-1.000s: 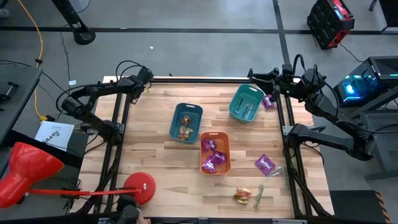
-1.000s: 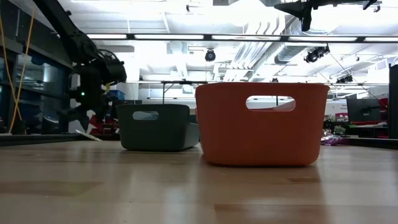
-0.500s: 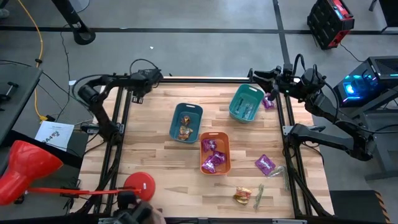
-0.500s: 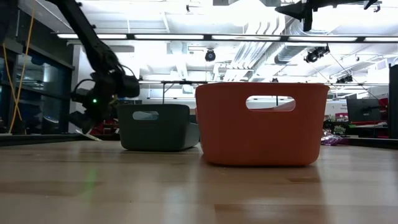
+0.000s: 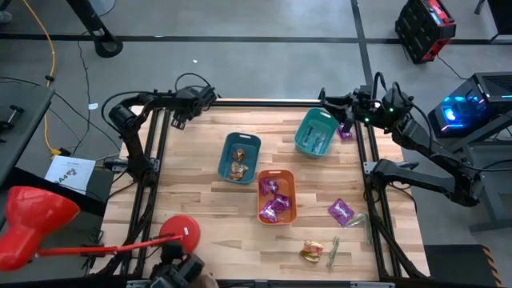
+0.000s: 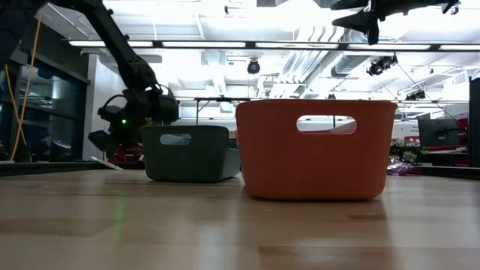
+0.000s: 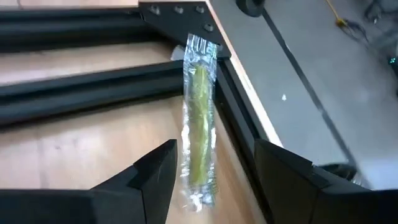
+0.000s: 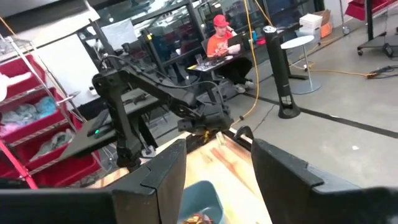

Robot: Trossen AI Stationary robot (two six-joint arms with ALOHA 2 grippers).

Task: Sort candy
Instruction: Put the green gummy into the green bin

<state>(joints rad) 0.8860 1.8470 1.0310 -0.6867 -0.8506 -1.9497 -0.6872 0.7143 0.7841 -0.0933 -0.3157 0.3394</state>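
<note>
Under bright shop lights at the wooden table (image 5: 200,168), your left gripper (image 7: 211,180) hangs over the far left corner, fingers (image 7: 155,174) apart, a pale green candy stick (image 7: 199,118) lying between them by the frame rail, likely next to be picked. Your right gripper (image 5: 346,112) waits open beyond the teal bin (image 5: 315,133); more candy (image 5: 341,211) lies unsorted at the near right.

Overhead down; low level; wrists forward.

We find no legible text, label, brand, number or sign in any view. The candy (image 5: 341,211) wrappers show no print we can read, and the clear wrapper on the green stick (image 7: 199,118) bears none. The bins (image 6: 316,148) carry no markings. A paper (image 5: 70,170) beside the tabletop (image 5: 200,200) is too small to read.
</note>
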